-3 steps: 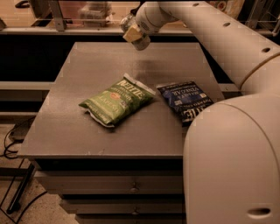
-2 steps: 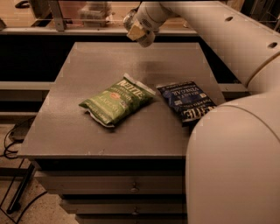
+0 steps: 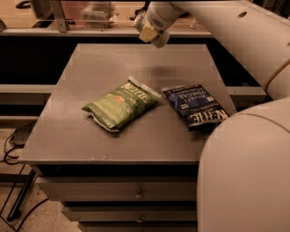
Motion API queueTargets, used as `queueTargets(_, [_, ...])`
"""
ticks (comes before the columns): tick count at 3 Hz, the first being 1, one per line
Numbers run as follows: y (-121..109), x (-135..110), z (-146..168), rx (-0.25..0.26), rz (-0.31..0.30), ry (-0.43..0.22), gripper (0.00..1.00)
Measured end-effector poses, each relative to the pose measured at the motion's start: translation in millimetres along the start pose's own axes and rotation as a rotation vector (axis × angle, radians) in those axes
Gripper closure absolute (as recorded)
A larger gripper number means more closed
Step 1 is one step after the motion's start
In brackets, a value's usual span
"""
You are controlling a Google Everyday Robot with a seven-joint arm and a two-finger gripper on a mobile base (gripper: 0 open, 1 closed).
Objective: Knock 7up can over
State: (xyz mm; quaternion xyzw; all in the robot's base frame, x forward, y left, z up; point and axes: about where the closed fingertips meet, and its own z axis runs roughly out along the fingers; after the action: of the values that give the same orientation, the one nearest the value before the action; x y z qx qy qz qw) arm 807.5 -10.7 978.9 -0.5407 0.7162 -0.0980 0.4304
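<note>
- The hand hangs over the far edge of the surface, right of the middle. It sits at the end of a white arm that reaches in from the right. Whether the hand is open or closed cannot be told.
- A soft dark shadow lies on the surface just below the hand.
- The 7up can cannot be made out with any certainty. A blurred greyish object sits on the ledge beyond the far edge, up and to the left of the hand; whether it is the can cannot be told.
- The surface is a flat, dull grey-brown square top, and both bags lie flat on it.
- A green chip bag lies near the middle (slanted, its top end towards the far right).
- A dark blue chip bag lies just beside it to the right, its label upside down to the camera and its near end close to the right edge.
- Under the top are stacked drawer fronts with small pulls.
- On the floor at the left run dark cables and a black leg or rod.
- The robot's white body fills the lower right corner and covers the surface's near right corner.
</note>
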Motion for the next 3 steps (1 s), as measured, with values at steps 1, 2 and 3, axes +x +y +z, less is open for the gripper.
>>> queueTargets(1, [10.5,-8.6,23.1,-0.048,-0.004,-0.007,1.0])
queueTargets(2, [21.5,1.5,30.5,-0.071,-0.019,0.036,1.0])
queueTargets(3, [22.6,1.7,31.7,-0.073,-0.02,0.037,0.97])
